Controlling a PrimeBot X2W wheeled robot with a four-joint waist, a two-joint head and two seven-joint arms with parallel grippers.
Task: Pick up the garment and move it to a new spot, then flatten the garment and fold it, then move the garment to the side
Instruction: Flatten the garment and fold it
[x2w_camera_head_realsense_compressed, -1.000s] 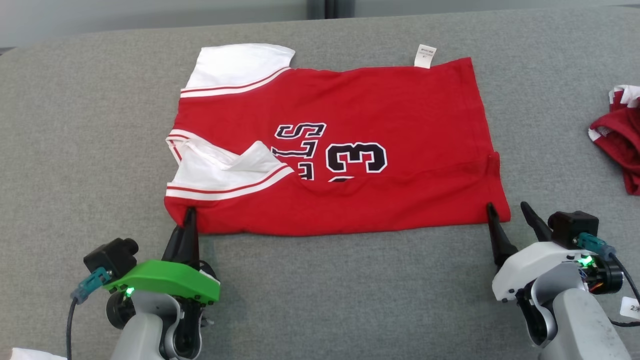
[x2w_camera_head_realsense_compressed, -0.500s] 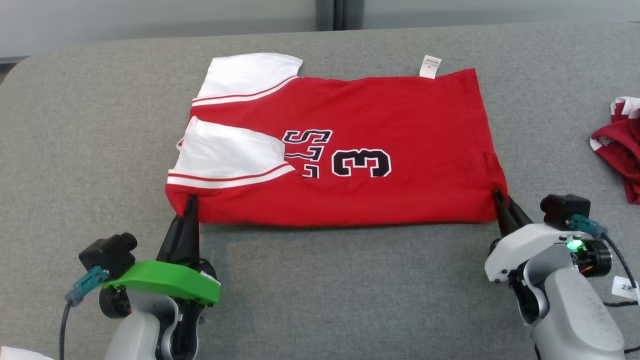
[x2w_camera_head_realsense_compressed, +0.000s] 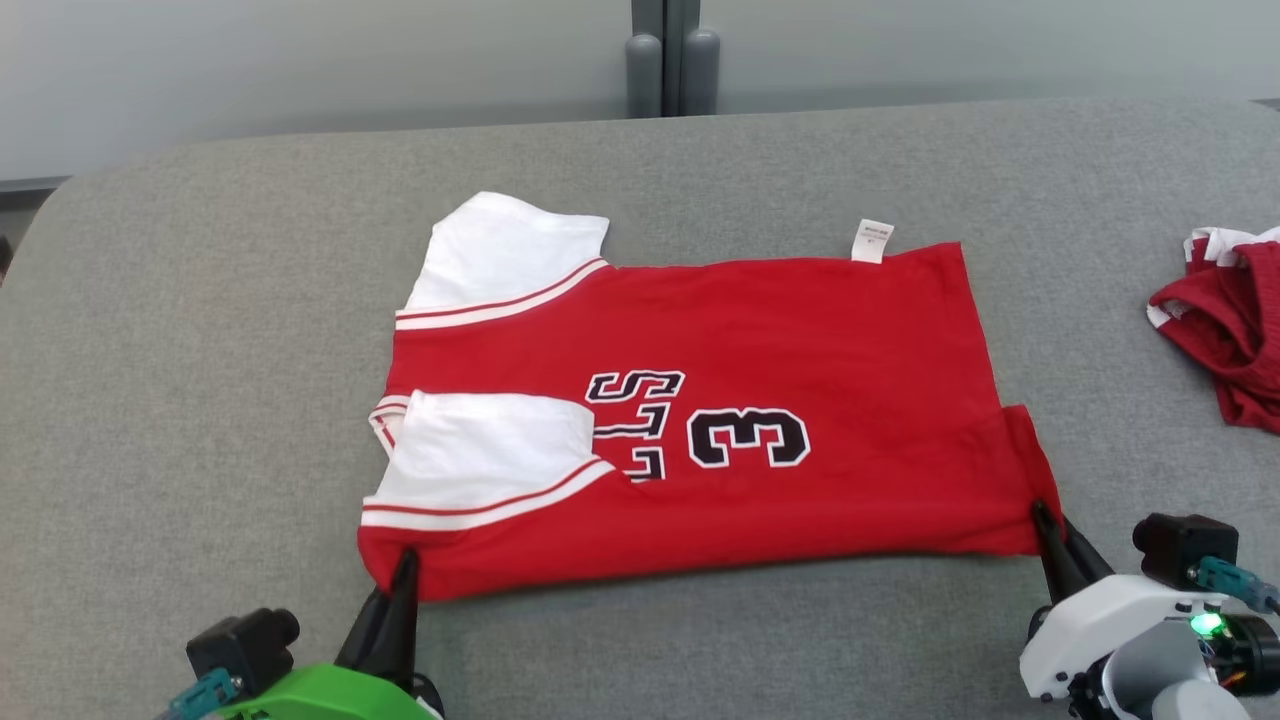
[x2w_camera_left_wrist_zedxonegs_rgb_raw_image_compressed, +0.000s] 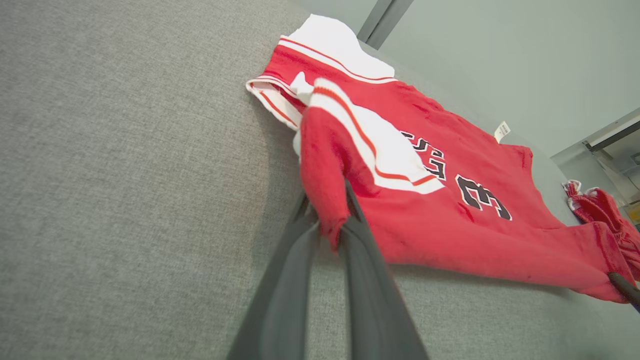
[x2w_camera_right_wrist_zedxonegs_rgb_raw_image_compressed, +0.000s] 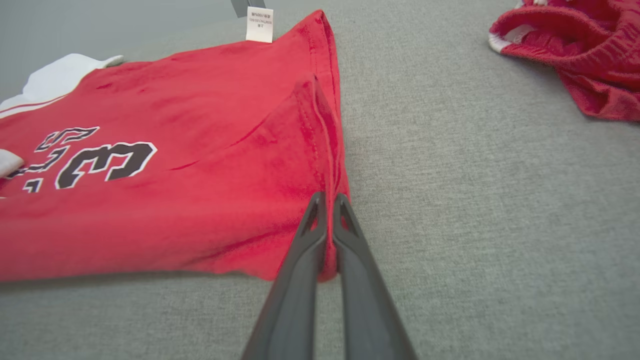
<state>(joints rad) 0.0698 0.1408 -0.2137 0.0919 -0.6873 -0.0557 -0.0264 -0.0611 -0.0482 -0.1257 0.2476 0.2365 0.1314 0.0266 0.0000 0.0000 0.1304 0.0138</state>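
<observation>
The garment (x2w_camera_head_realsense_compressed: 760, 360) is a red jersey with white sleeves and a black "3", folded lengthwise and lying across the grey table (x2w_camera_head_realsense_compressed: 200, 330). My left gripper (x2w_camera_head_realsense_compressed: 405, 560) is shut on its near left corner, which rises in a pinched fold between the fingers (x2w_camera_left_wrist_zedxonegs_rgb_raw_image_compressed: 327, 220). My right gripper (x2w_camera_head_realsense_compressed: 1040, 515) is shut on the near right corner at the hem (x2w_camera_right_wrist_zedxonegs_rgb_raw_image_compressed: 327, 200). The jersey (x2w_camera_right_wrist_zedxonegs_rgb_raw_image_compressed: 200, 165) sags slightly between both holds, its far half resting flat. A white label (x2w_camera_head_realsense_compressed: 872, 240) sticks out at the far edge.
Another red and white garment (x2w_camera_head_realsense_compressed: 1225, 330) lies crumpled at the table's right side, also in the right wrist view (x2w_camera_right_wrist_zedxonegs_rgb_raw_image_compressed: 575, 55). Bare grey cloth stretches left of the jersey and along the near edge. A grey post (x2w_camera_head_realsense_compressed: 672, 55) stands behind the table.
The right gripper has closed on the jersey's near right corner. The near white sleeve has spread flat. The head camera has tilted, so the whole scene sits lower in the picture.
</observation>
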